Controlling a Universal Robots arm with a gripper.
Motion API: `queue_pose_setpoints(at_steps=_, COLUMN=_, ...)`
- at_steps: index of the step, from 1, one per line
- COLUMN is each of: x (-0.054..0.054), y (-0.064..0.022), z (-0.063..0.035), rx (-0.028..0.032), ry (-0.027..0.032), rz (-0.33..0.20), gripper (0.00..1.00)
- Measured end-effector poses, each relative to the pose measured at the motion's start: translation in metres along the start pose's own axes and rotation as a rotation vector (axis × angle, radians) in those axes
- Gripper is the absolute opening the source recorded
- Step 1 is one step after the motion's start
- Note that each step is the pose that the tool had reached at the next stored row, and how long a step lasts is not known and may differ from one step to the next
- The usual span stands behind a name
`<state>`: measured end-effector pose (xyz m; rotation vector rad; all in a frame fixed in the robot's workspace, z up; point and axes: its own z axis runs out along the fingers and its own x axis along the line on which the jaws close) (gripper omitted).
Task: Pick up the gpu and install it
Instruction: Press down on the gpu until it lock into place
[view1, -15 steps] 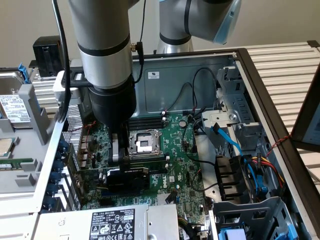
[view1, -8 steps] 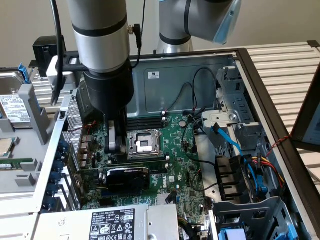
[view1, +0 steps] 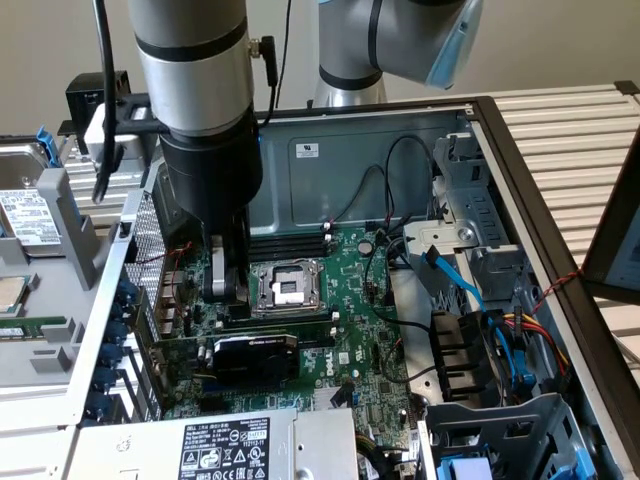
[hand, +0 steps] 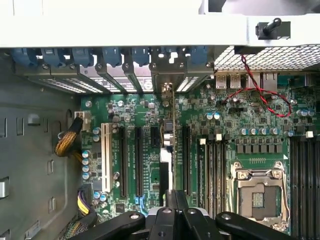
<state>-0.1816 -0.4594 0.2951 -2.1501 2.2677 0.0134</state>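
Open PC case (view1: 520, 190) lying on slatted bench; gripper (hand: 176, 200) hovering over motherboard (view1: 350, 290), jaws closed on nothing visible; gpu (view1: 255, 358) standing edge-on in slot near case's bracket edge, seemingly seated since fingers are clear.

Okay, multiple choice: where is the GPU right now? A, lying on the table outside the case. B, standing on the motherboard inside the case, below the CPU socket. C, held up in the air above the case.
B: in the exterior view the gpu stands edge-on on the motherboard inside the case, just below the empty CPU socket, with the gripper close above it.
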Motion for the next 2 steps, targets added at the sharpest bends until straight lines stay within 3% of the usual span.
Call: queue_pose_setpoints(at_steps=2, x=0.0000, y=0.0000, z=0.0000, rx=0.0000, ry=0.0000, rz=0.000, gripper=0.11)
